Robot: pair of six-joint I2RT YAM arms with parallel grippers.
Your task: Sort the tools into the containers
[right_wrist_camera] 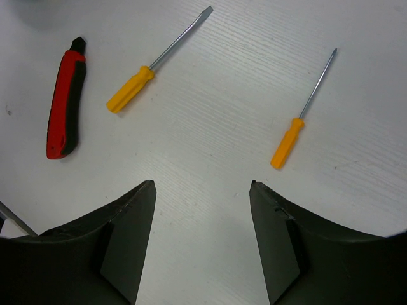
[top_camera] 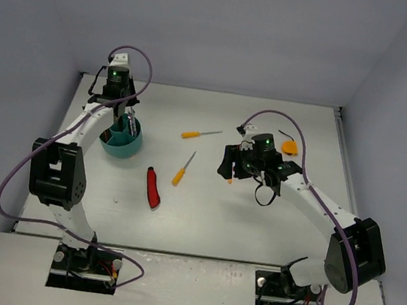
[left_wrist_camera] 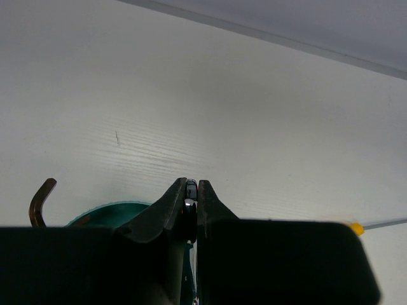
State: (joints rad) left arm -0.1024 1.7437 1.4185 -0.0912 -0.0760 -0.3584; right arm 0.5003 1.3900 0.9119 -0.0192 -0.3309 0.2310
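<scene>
Okay, my left claw [left_wrist_camera: 192,190] pinches a thin silver wrench [left_wrist_camera: 189,203] over the round teal plastic tub [top_camera: 132,150] by the left edge of the white table [top_camera: 201,220]; right claw [right_wrist_camera: 202,187] gapes empty above two well-spaced orange-handled screwdrivers [right_wrist_camera: 130,89] [right_wrist_camera: 286,143].

No legible text, no labels or brands, no numbers or signs anywhere in view

White table [top_camera: 217,219] bears teal tub [top_camera: 123,150], 2 screwdrivers [top_camera: 183,169], red knife [top_camera: 153,189].
</scene>
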